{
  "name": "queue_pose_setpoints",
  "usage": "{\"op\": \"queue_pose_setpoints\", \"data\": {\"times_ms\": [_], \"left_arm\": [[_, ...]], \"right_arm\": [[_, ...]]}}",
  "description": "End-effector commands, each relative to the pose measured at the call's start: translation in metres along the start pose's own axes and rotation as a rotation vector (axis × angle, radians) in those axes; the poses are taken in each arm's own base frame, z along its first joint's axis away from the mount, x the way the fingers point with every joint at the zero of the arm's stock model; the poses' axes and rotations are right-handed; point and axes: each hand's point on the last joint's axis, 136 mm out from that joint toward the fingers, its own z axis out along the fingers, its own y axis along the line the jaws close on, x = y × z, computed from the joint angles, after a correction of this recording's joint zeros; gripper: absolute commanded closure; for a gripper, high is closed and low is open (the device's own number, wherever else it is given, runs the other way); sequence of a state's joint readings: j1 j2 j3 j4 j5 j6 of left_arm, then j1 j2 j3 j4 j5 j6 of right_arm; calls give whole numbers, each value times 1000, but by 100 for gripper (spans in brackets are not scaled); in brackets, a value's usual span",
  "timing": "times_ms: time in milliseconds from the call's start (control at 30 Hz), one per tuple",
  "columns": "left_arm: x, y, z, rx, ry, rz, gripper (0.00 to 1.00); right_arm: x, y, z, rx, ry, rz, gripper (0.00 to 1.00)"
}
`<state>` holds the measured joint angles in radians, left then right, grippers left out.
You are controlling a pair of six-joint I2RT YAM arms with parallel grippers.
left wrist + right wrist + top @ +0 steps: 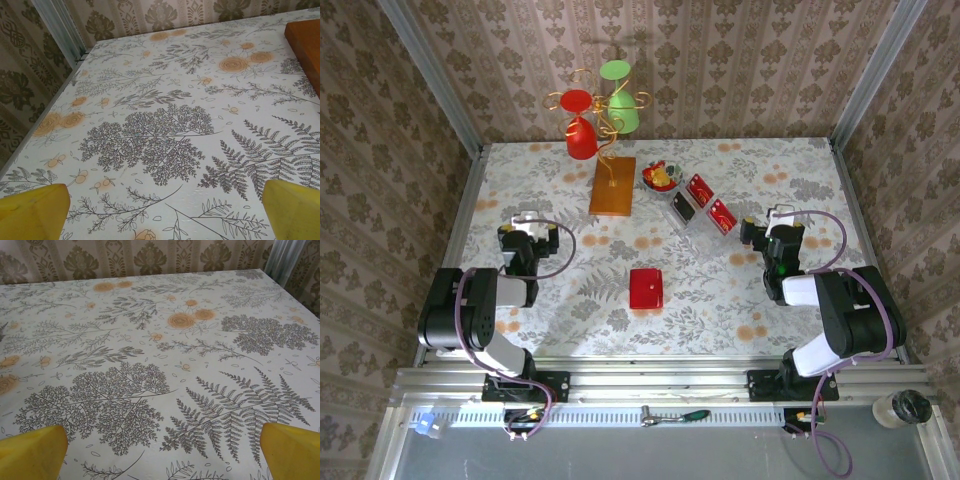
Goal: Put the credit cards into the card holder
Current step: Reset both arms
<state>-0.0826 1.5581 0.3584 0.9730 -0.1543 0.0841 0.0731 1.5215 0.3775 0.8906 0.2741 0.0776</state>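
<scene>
**Overhead view.** The table (740, 320) is covered with a smooth, faintly glossy cloth printed with grey ferns and orange blossoms. The walls around it carry matte damask paper.

The card holder (646, 289), a flat, glossy red square with rounded corners, lies near the middle of the table. It sits between the two arms and touches neither. Far and right of it stands a clear plastic tray (708, 232) with ribbed compartments, which holds the credit cards (699, 190). These are thin red rectangles with pale lettering, and one beside them looks darker.

Just left of the tray is a small bowl (660, 177) of red and yellow pieces. Next comes a rectangular wooden base (612, 186) bearing a curled gold wire stand. A red goblet (582, 137) and a green goblet (623, 108) hang inverted from the stand.

**Grippers.** The left gripper (527, 222) is poised at the left of the table and the right gripper (782, 218) at the right, near the tray. Each is released and grasps nothing.

**Wrist views.** In each wrist view the blunt, matte yellow fingertips (33, 212) (31, 452) stand wide apart at the lower corners, with bare printed cloth between them. A corner of the wooden base is visible at the left wrist view's upper right.
</scene>
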Motion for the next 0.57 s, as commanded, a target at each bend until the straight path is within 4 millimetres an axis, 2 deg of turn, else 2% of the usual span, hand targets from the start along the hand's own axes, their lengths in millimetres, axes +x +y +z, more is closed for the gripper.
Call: {"op": "queue_pose_setpoints", "data": {"times_ms": [0, 533], "left_arm": [[-3, 5, 1, -20, -11, -1, 0], [-3, 5, 1, -18, -12, -2, 0]], "right_arm": [[-3, -6, 2, 35, -9, -13, 0], [-2, -6, 3, 5, -1, 4, 0]]}}
